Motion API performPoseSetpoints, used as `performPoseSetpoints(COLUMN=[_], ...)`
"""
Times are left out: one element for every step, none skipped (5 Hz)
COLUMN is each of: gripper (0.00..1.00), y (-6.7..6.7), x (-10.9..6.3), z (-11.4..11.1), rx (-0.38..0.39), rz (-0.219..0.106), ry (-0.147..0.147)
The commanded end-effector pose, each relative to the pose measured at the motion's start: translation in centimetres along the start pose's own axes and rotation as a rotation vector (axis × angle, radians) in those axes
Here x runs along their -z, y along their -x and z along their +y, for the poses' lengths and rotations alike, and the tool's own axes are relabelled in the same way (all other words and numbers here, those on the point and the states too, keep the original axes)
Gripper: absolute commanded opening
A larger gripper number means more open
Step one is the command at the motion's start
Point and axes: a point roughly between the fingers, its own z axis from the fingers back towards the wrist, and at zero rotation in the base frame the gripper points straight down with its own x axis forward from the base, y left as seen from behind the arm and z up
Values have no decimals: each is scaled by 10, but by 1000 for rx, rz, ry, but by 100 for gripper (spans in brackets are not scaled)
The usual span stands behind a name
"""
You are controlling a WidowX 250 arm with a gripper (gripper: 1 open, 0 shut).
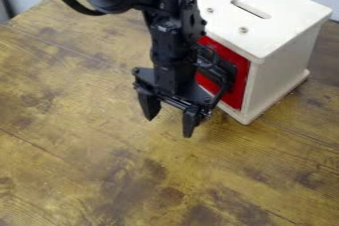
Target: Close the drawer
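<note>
Basically done: drawer [228, 79] looks flush in the cream box [272, 42] on the table's [79, 151] right. Gripper [169, 118] hangs released, empty, just left of it (arm hides part of the front).

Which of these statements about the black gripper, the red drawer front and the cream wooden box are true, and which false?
1. The black gripper has its jaws open and holds nothing. True.
2. The red drawer front belongs to a cream wooden box with a slot on top. True.
3. The box lies on a blue cloth. False: it stands on the brown wooden table.
4. The gripper points sideways. False: it points down, fingertips near the table.
5. The gripper is on the side of the box opposite the drawer. False: it is in front of the drawer.
</note>
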Motion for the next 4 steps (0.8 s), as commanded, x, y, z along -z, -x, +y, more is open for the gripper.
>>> performPoseSetpoints(gripper=[100, 100, 100, 100], y=[-4, -5, -7, -9], x=[-9, -8, -11, -14], z=[3, 0, -3, 1], rx=[22, -42, -100, -53], rz=[-43, -39, -50, -59], ry=[-1, -5, -15, -3])
